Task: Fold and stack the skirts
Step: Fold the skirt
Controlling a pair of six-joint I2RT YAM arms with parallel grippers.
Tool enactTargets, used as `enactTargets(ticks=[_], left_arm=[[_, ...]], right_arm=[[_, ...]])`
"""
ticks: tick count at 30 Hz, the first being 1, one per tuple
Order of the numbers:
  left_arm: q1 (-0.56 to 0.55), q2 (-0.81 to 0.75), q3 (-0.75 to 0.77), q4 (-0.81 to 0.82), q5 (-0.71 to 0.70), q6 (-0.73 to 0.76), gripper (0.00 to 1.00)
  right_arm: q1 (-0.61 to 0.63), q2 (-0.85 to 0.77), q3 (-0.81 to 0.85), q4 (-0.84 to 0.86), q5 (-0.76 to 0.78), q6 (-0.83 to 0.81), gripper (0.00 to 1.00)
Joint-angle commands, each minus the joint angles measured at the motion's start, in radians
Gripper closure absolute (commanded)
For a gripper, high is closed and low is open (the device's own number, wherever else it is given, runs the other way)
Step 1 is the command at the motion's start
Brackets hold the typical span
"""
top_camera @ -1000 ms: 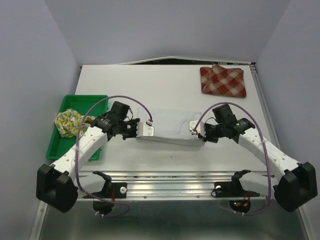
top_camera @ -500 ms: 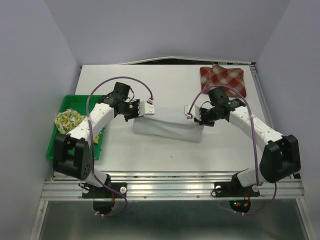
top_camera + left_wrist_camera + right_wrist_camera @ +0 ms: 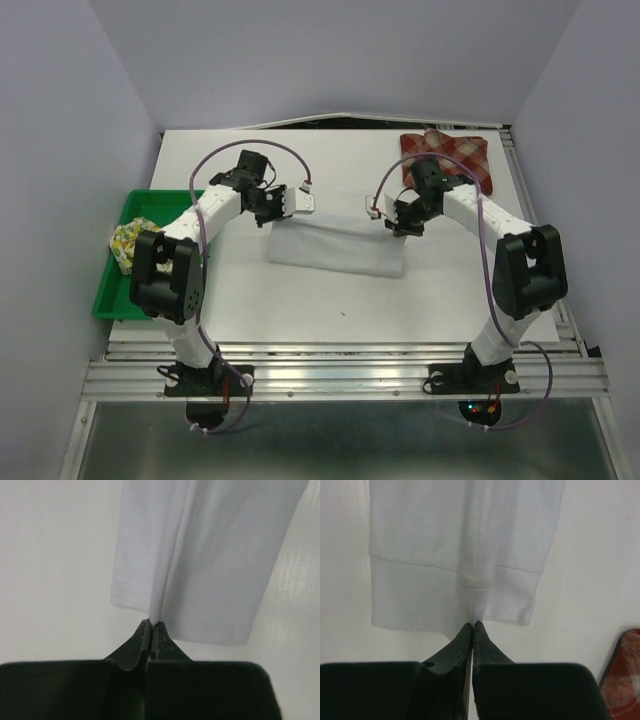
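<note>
Feel of the cloth: The plain white cloth skirt (image 3: 335, 245) looked soft, thin and light. I think it would droop and bend, and could slip out of a weak pinch.
Where to hold: Its two side edges looked best, on a seam or hem where the cloth is thicker.
Left end effector (image 3: 152, 625): It was pressed together on one edge of the white skirt, right at a fold line.
Right end effector (image 3: 472, 625): It was clamped on the other edge, at the seam of the thick band.
Where the white skirt was: It hung stretched between both end effectors, over the middle of the white worktop (image 3: 340, 310). Its low part seemed to rest there.
Other skirts: The red-and-cream plaid skirt (image 3: 447, 160) lay folded at the far right corner. The white skirt with yellow-green fruit print (image 3: 128, 243) sat bunched in the green plastic tray (image 3: 165, 196).
</note>
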Motion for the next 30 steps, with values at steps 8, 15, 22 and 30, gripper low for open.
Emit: enactTargets(ticks=[8,15,22,30], left_arm=[[0.046,0.205,0.136,0.186,-0.062,-0.125,0.79],[0.049,0.158,0.179,0.261,-0.116,-0.325,0.45],[0.050,-0.042,-0.011,0.224,-0.030,-0.697,0.45],[0.041,0.039,-0.039,0.163,0.002,-0.805,0.60]], right_arm=[[-0.058,0.246,0.201,0.052,-0.033,0.079,0.67],[-0.069,0.297,0.294,0.100,-0.039,0.329,0.37],[-0.093,0.401,0.415,0.078,-0.203,0.601,0.41],[-0.093,0.515,0.394,0.026,-0.237,0.659,0.58]])
